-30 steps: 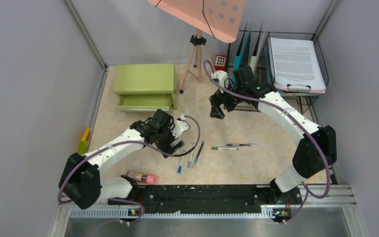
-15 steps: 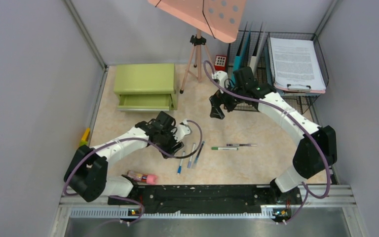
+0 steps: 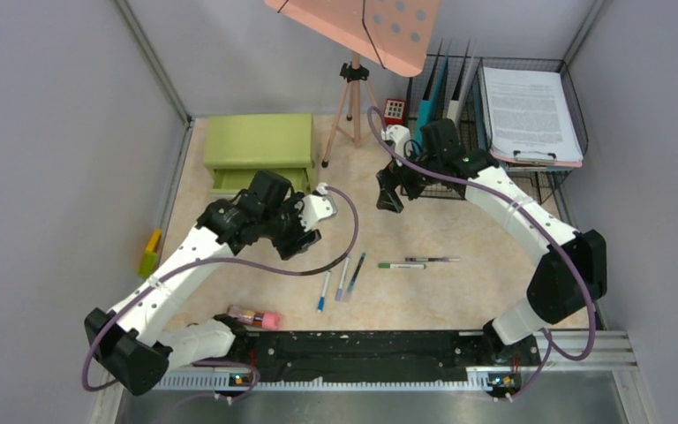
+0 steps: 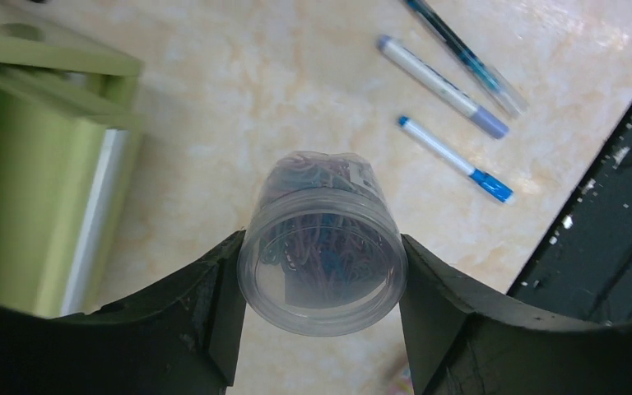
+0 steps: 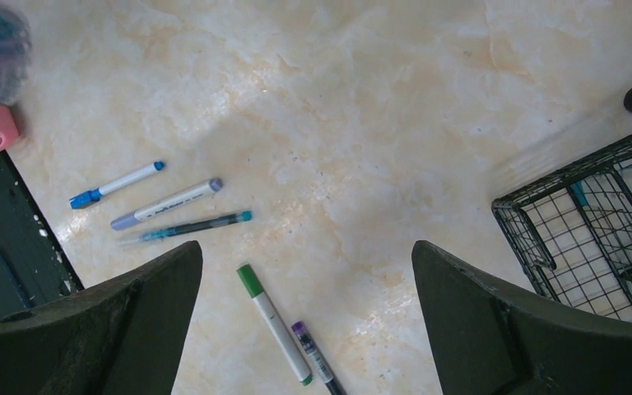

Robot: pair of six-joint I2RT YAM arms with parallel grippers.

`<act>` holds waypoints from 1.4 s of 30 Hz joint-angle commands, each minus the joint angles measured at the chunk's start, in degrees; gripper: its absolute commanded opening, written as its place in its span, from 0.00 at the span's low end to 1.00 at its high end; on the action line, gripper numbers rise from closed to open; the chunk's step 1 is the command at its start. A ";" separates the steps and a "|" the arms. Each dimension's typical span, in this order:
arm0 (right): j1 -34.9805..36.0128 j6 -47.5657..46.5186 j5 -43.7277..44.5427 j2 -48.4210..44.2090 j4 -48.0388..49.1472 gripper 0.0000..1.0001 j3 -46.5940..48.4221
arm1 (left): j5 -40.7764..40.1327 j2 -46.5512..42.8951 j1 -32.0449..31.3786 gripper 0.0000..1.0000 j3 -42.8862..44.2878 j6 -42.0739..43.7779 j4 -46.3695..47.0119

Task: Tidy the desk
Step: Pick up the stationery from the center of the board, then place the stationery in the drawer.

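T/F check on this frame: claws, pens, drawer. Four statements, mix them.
1. The left claw is shut on a clear jar of coloured clips. True.
2. The right claw holds a green marker. False: it is open and empty above the desk.
3. Five pens lie on the desk. True.
4. The green cabinet has its drawer fully shut. False: the drawer stands partly open.
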 commanded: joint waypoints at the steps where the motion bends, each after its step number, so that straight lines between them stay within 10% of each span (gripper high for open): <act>1: -0.58 0.42 -0.27 -2.67 1.50 0.97 0.82 | -5.75 0.20 2.27 0.26 7.30 -0.03 -1.62; 15: -0.70 0.44 -0.18 -3.46 2.10 0.96 -0.24 | -12.54 14.43 14.64 0.24 22.59 -13.74 8.62; 42: -1.15 0.30 -0.95 -3.98 2.46 0.96 -1.58 | -19.76 8.00 14.76 0.21 1.59 -20.15 31.55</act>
